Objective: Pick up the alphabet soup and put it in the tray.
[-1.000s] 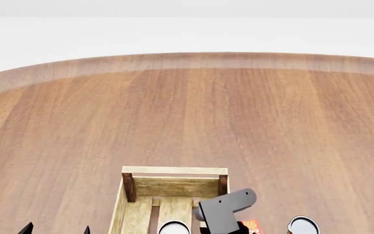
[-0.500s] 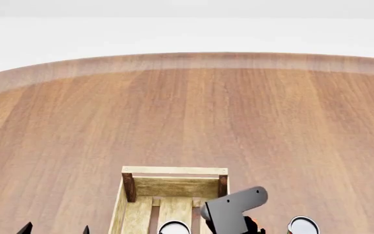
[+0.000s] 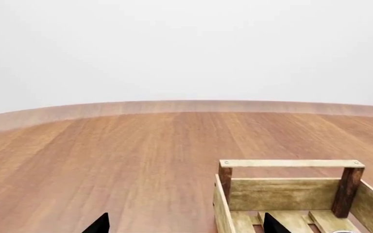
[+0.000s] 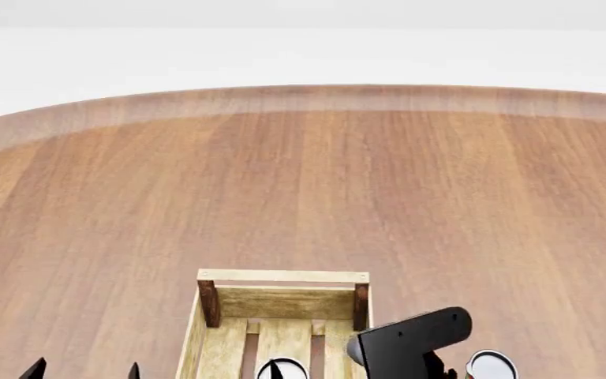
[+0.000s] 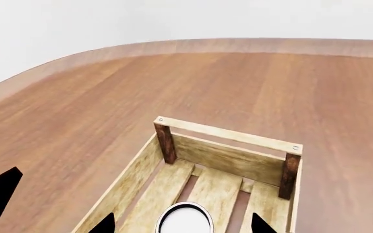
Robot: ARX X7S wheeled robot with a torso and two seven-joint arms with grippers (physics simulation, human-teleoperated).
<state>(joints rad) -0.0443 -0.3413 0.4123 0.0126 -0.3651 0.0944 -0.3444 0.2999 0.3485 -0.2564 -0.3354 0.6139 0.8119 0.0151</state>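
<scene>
The round wooden table (image 4: pixel 303 181) fills the head view. The tray (image 5: pixel 228 145) is cut off at the near edge; inside it stands the alphabet soup (image 5: pixel 184 219), only its white top showing. The right gripper (image 5: pixel 180 224) hangs above the can, fingers spread, empty. The left gripper (image 3: pixel 183 224) is open beside the tray.

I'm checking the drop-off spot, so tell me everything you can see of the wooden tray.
The tray is a light-wood slatted crate with darker corner posts and a raised rail across its far end. It sits flat on the wooden table, cut off by the near edge of every view. A white-topped, silver-rimmed can stands inside on its floor slats.
</scene>
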